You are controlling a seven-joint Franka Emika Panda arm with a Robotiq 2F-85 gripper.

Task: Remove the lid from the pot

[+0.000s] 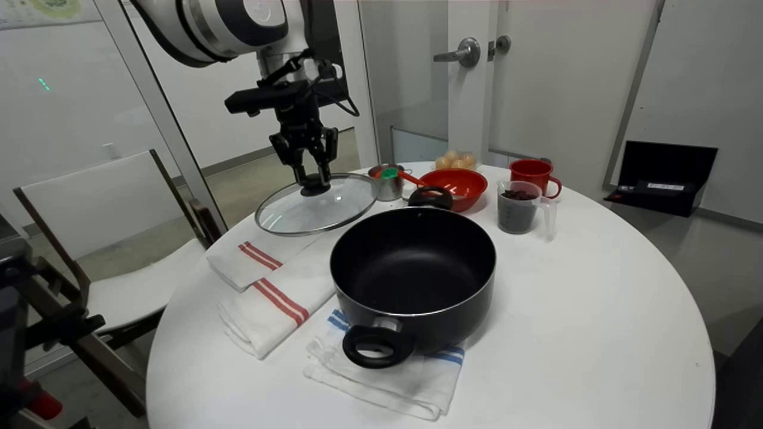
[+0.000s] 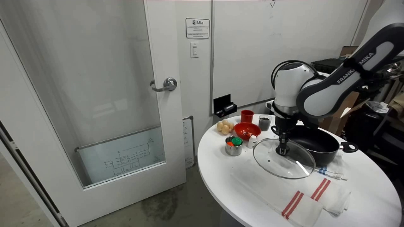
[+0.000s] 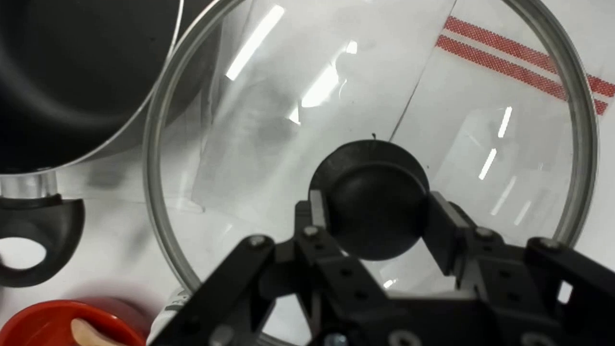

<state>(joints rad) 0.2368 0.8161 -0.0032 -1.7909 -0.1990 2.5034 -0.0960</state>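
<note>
Glazed door [image 2: 94, 78] seen beyond round white table [image 1: 596, 310]. Wide black pot [image 1: 411, 262] set uncovered on blue-striped dish towel [image 1: 381, 381]. Glass lid [image 2: 284, 167] held just beside pot, over red-striped dish towels [image 1: 262, 322]; they are not touched. Red bowl [image 2: 243, 127], red mug [image 1: 527, 173], clear measuring cup [image 1: 517, 220] of dark pieces and steel cup [image 2: 233, 150] placed near pot. Black knob [image 3: 370, 199] of lid gripped between narrowed fingers of Robotiq gripper [image 3: 377, 216], seen in wrist view.

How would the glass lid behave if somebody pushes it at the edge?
The glass lid, with its metal rim, is probably stiff yet fragile. The gripper holds only the round knob, so it might tilt or swivel.
</note>
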